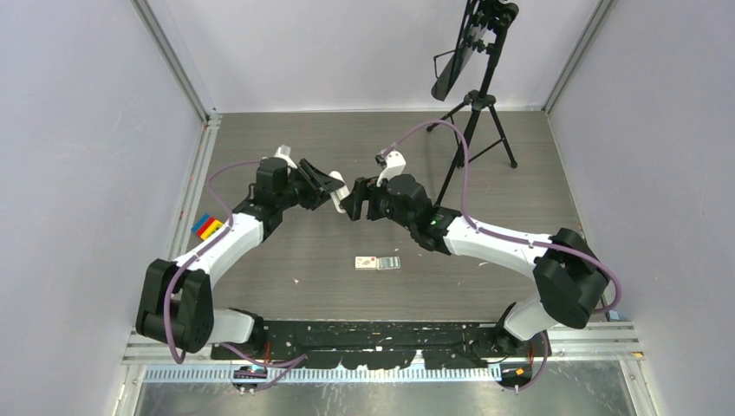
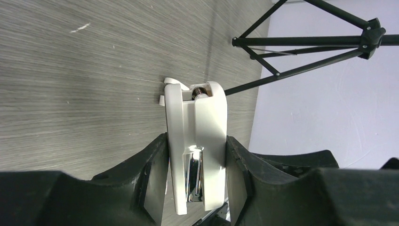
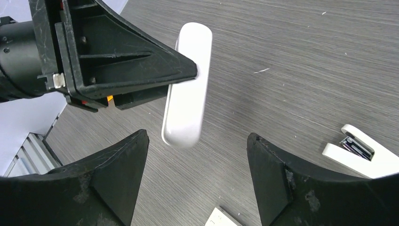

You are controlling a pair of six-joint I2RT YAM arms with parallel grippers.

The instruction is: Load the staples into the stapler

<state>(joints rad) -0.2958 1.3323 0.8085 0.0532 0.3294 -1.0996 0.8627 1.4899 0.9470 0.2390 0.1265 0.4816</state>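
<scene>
**Stapler in the air, staples down on the surface**

From above, the two arms meet over the middle of the surface [image 1: 286, 139]. The left pincer [image 1: 334, 185] holds the stapler [image 1: 338, 184] up off the wood, and the right pincer [image 1: 354, 204] sits just beside it. Nearer the arm bases, well apart from both, the staple box [image 1: 367, 262] lies flat with its grey tray [image 1: 388, 263] against it. Whether a strip lies in that tray is too small to tell. Some coloured blocks [image 1: 206, 227] sit off to the left and a tripod [image 1: 478, 130] stands at the back.

The left wrist view shows the left pincer [image 2: 195, 141] clamped on the stapler [image 2: 207, 122] by its two white sides. A silver channel [image 2: 193, 174] shines between them. I cannot make out whether any staples sit in it.

In the right wrist view, the right pincer [image 3: 197, 140] stands wide and holds nothing, with the stapler [image 3: 188, 80] hanging just ahead of it. A second stapler [image 3: 362, 153] lies open on the wood at the right, cut off by one finger. A corner of the staple box [image 3: 219, 219] peeks in at the bottom.

As I read it, the stapler has been picked up and presented. Fetching a strip and seating it are both left to do.
</scene>
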